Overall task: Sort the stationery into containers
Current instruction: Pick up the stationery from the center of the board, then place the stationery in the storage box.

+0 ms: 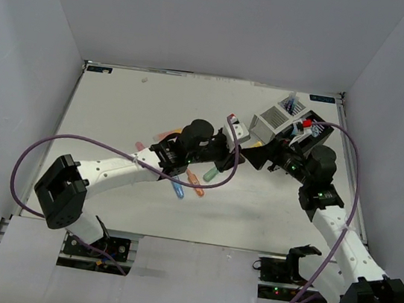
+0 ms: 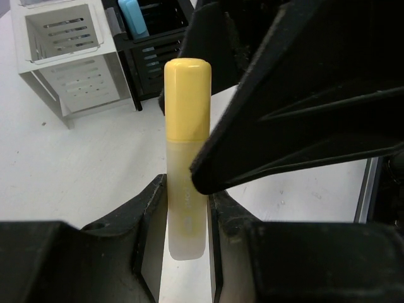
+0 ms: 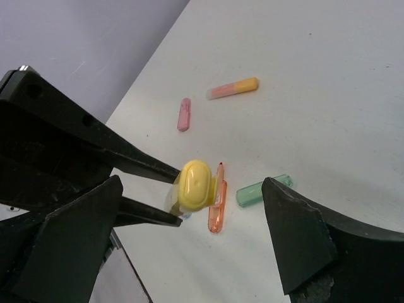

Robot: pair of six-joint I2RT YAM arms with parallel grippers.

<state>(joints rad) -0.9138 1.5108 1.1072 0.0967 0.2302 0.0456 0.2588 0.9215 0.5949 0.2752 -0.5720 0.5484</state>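
Tabletop (image 2: 63,177) — left wrist shows white box (image 2: 63,57); right, green marker (image 3: 262,190).

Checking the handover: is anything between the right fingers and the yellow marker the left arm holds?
Nothing visible. The yellow marker, pinched in the left fingers, points cap-first into the open gap between the right fingers, which stand apart on either side.

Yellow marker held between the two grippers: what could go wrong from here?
1. The left gripper clamps the yellow marker low on its body, while the right gripper stands open around the cap. If the left lets go first, the marker would likely fall.
2. The cap is rounded, so a grip there alone might slip or tilt the marker.
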